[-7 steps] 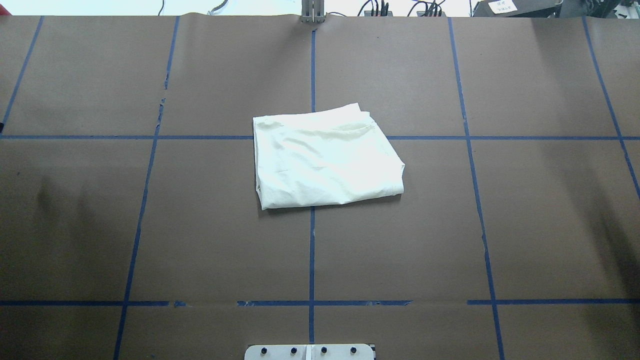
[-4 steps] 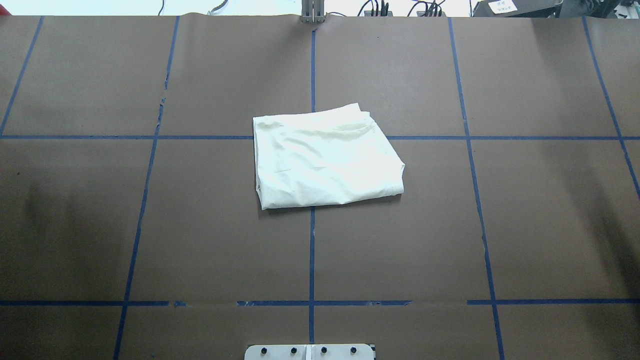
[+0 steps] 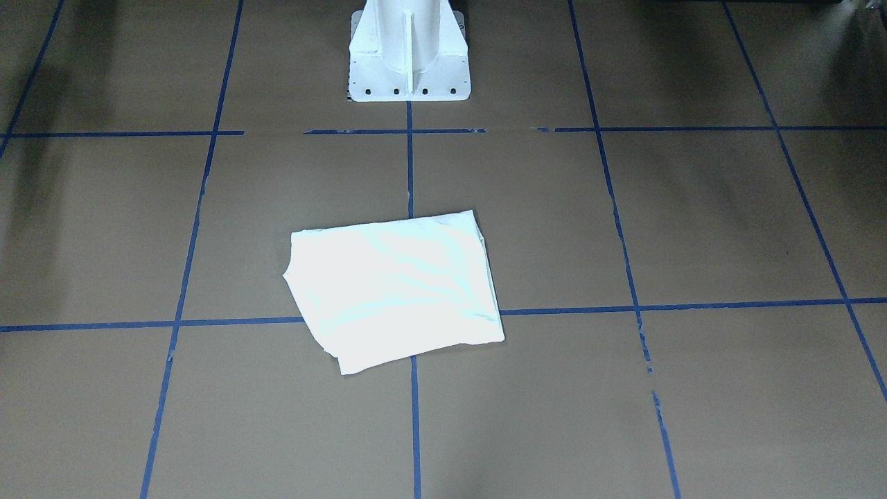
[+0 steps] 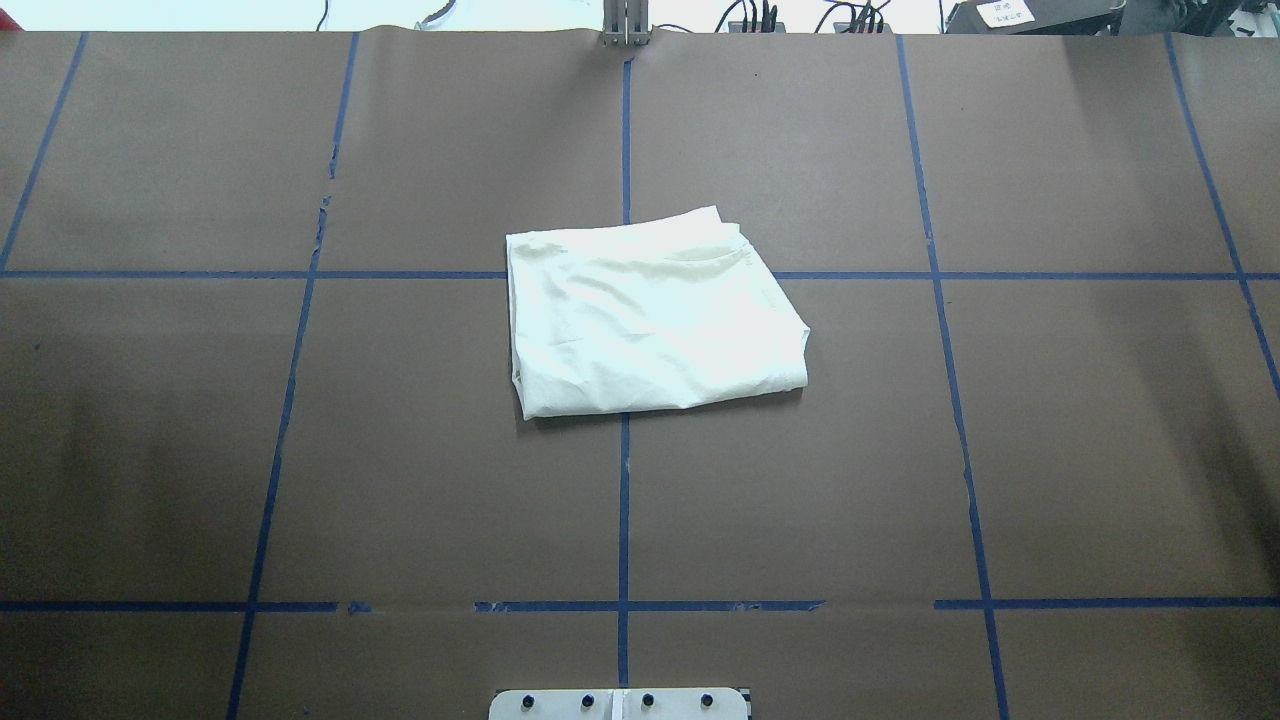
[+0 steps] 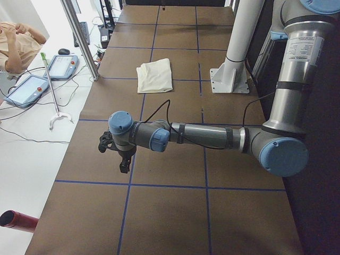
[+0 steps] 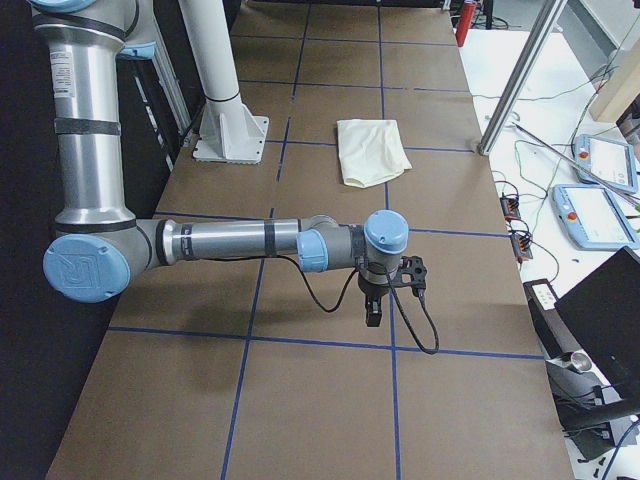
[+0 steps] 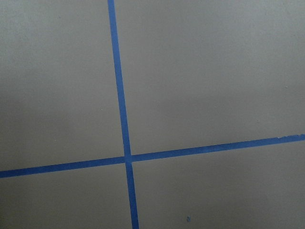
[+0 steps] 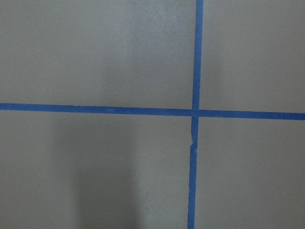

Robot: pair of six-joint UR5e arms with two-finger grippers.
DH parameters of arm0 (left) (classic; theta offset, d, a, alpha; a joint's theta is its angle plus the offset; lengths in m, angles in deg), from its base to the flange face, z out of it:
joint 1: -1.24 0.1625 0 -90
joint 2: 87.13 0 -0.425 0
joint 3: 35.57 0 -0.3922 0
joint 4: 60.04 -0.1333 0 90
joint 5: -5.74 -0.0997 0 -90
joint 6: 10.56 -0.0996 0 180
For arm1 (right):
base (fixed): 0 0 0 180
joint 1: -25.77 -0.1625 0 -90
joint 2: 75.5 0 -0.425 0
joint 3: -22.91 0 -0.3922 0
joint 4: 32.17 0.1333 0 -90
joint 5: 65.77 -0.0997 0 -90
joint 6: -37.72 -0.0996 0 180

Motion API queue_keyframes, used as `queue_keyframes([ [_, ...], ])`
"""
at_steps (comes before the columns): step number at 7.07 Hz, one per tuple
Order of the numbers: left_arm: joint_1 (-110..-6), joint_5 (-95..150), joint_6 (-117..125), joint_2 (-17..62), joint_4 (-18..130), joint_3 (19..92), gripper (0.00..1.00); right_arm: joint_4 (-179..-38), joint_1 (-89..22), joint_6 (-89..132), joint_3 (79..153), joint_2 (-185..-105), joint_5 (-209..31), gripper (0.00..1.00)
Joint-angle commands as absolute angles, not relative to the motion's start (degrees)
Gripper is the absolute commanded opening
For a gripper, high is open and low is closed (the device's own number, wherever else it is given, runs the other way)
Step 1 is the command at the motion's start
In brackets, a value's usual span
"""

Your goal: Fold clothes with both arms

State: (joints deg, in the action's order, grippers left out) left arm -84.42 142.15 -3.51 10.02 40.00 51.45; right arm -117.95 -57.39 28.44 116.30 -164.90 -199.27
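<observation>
At each end of the brown paper-covered table, the black left gripper and black right gripper hang above it, pointing down. I cannot tell how far open either is. Well apart from both, midway between them, the folded cream cotton shirt lies flat over a blue tape cross, plain side up, its long axis along the table and slightly skewed.

Jaws on left gripper, right gripper are indiscernible.

T-shirt soft matt cream cloth, lightly creased. Table cover matt brown paper; tape lines blue, frayed in spots. Left arm and right arm satin silver metal tubes, smooth blue plastic-looking joint caps. Pedestal smooth white painted metal
</observation>
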Motion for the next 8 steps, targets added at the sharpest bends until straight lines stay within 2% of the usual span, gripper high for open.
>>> queue_keyframes([
  [1,-86.6,143.2,-3.6,9.8,40.0,53.7,1.0,-117.5,-57.4,28.4,115.8,-165.0,-199.2,1.0],
  [2,-86.5,143.1,-3.7,7.4,39.9,57.0,1.0,-117.4,-57.4,28.4,115.8,-165.1,-199.2,1.0],
  [8,-86.2,142.8,-3.6,7.3,40.9,58.1,1.0,-117.4,-57.4,28.4,115.8,-165.1,-198.9,1.0],
])
